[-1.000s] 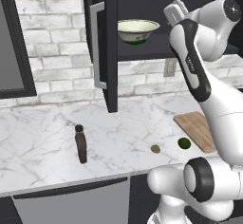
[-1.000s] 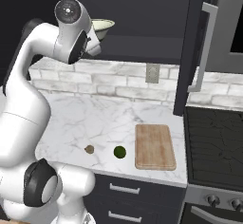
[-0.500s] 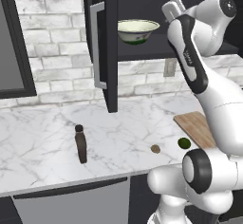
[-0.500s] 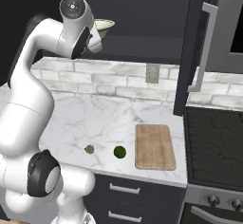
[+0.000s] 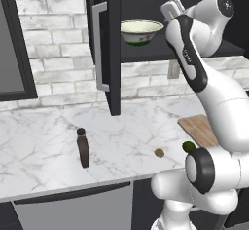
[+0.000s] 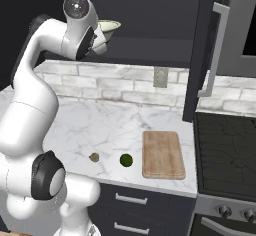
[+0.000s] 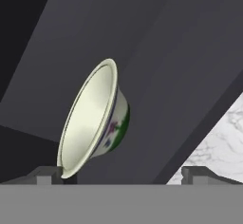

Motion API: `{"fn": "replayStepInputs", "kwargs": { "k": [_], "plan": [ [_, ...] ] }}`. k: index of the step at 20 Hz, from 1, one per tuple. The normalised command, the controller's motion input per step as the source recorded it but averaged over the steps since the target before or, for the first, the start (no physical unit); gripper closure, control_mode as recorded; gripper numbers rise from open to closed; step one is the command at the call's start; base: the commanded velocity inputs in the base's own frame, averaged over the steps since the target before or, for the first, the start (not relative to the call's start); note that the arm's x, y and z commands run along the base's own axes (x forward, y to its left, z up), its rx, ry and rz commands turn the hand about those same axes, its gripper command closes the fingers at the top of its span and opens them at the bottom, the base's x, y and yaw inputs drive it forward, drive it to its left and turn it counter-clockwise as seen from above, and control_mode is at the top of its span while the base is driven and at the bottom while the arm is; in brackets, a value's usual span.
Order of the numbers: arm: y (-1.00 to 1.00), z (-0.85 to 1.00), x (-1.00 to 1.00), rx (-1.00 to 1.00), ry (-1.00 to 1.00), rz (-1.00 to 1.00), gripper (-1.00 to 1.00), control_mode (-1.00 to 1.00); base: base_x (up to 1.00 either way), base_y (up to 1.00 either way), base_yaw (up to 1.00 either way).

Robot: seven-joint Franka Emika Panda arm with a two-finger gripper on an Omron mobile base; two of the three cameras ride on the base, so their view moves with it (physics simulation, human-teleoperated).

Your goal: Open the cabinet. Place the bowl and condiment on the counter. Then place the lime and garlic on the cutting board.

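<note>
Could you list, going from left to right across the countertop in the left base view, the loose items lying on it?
condiment → garlic → lime → cutting board

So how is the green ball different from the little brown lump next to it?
The lime is dark green; the garlic is tan-brown. The lime is bigger, the garlic smaller. The lime lies nearer the cutting board, the garlic farther from it. Both are roundish and rest on the counter, neither on the board yet.
</note>
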Motion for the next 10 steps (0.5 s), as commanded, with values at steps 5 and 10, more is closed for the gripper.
{"fn": "replayStepInputs", "kwargs": {
  "k": [5, 10],
  "plan": [
    [0.01, -0.04, 0.11, 0.00, 0.00, 0.00, -1.00, -1.00, 0.00, 0.00, 0.00],
    [0.00, -0.07, 0.04, 0.00, 0.00, 0.01, -1.00, -1.00, 0.00, 0.00, 0.00]
  ]
}}
